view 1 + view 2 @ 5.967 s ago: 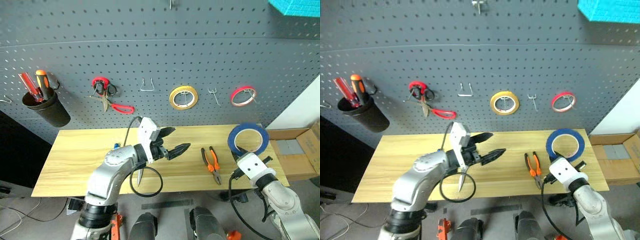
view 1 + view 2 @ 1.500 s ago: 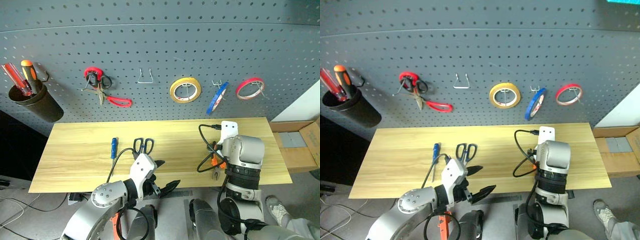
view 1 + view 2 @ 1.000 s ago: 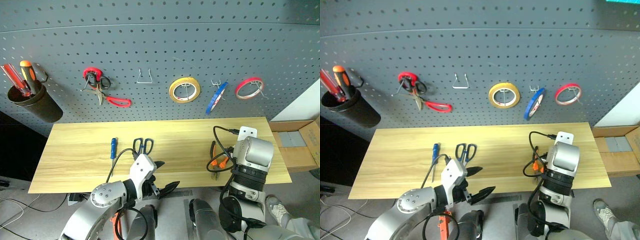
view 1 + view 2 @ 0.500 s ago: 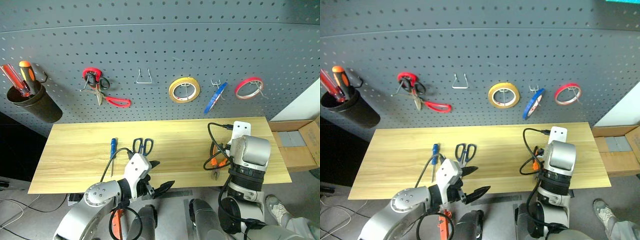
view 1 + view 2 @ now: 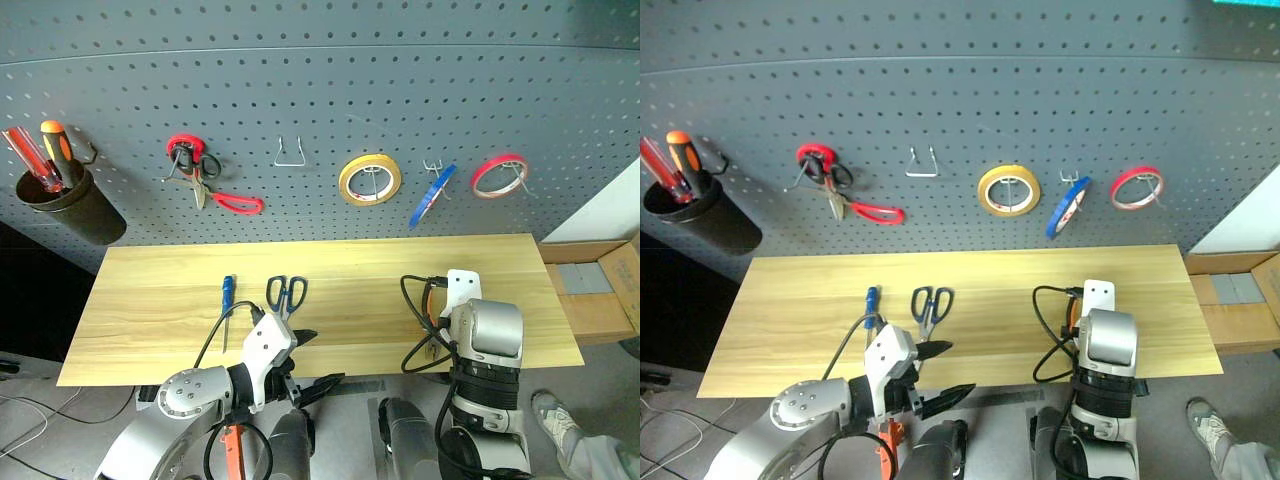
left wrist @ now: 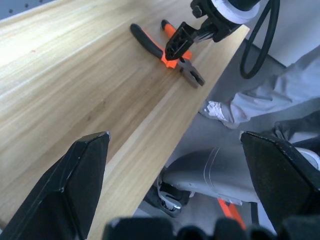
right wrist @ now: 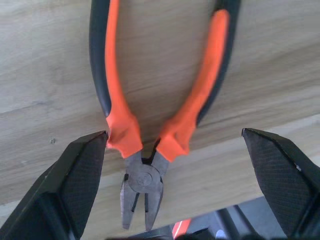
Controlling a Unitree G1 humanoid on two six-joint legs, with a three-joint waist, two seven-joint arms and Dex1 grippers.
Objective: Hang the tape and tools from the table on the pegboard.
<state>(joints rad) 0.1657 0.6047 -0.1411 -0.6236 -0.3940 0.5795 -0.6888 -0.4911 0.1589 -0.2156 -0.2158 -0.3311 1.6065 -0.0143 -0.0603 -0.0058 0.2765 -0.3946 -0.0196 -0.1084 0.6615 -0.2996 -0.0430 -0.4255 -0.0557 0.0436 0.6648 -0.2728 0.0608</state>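
Three tools still lie on the counter (image 5: 150,300). Right tool (image 7: 175,145) hangs wide open over the pliers (image 7: 150,125) near the front edge. I think it must drop and squeeze next. Left tool (image 5: 305,362) waits released.

The wooden table (image 5: 150,300) carries a blue screwdriver (image 5: 227,297), dark-handled scissors (image 5: 285,293) and orange-black pliers (image 7: 150,125)
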